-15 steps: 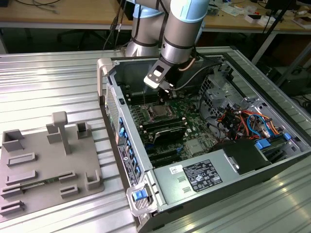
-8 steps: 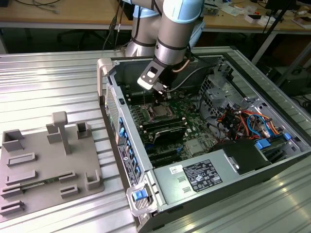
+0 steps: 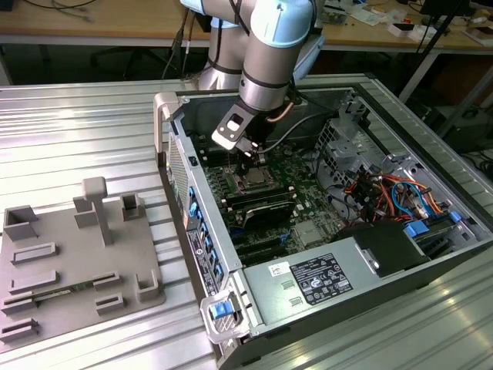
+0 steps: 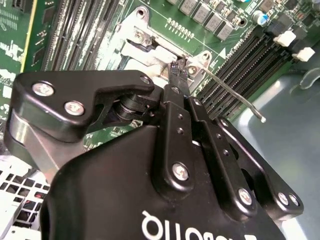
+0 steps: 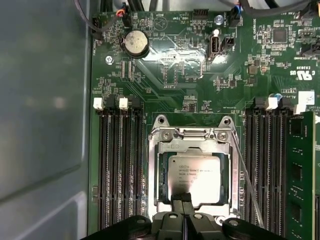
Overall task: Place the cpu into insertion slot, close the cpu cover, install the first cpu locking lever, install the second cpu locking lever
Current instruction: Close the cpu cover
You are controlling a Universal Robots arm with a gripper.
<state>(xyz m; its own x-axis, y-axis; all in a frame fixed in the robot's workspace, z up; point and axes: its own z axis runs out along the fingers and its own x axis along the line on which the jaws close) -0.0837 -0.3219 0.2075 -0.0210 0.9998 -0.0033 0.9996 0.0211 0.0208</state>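
The arm [image 3: 271, 54] comes in from the far side of the exterior view, its wrist angled steeply down. Its gripper [image 3: 252, 151] hangs low; in both wrist views the black fingers [image 5: 178, 206] [image 4: 175, 82] meet at their tips

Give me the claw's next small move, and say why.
Probably shift the shut claw sideways toward the thin steel locking lever, which stands free. The square silver cpu already lies seated under the lowered silver metal cover frame, and the claw tips sit at that frame's edge.
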